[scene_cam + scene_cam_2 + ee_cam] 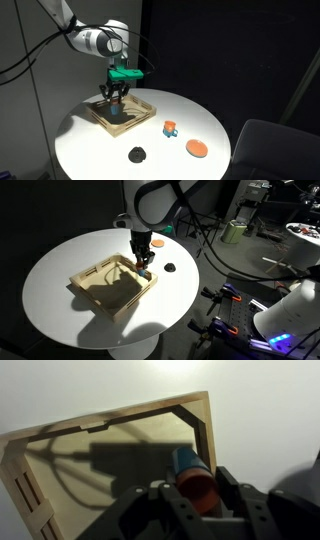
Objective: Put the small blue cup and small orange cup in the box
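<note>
Right now the gripper hangs above the wooden box, its fingers clamped on either side of the small blue cup — in the wrist view the cup's orange-red end faces the camera, near a box corner. Outside the box, the small orange cup stands on the round white table — near an orange disc.

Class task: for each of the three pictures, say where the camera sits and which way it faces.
Exterior view: beside the table, raised, looking down on the box; arm and hand show.
Exterior view: higher up, looking down on the box; arm and hand show.
Wrist view: above the box, looking in; only the hand shows, holding the blue cup.
Shared: all three show box and hand.
</note>
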You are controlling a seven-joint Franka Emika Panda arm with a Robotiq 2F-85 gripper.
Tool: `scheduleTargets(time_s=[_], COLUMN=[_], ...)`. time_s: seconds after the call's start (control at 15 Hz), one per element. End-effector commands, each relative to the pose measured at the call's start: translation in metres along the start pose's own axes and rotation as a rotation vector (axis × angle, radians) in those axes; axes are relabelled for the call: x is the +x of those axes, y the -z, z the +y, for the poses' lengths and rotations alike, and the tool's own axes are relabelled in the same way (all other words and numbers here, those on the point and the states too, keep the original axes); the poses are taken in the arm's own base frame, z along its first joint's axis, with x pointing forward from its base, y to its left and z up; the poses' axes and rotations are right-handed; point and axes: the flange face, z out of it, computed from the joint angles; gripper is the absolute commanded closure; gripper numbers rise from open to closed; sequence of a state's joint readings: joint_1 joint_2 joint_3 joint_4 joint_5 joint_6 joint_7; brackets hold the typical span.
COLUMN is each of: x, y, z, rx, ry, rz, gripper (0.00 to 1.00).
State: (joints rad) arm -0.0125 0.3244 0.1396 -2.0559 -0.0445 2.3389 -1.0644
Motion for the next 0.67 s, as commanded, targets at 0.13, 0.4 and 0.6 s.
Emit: scheduleTargets(time_s=[0.13, 0.4, 0.6], x=[-0.003, -0.003, -0.002], y=[0.019, 0.028, 0.032], z=[0.014, 0.021, 0.026], rx=[-0.043, -0.060, -0.067], ry=[0.035, 0.039, 0.036], rz=[-0.016, -0.020, -0.017], gripper=[0.80, 0.80, 0.80])
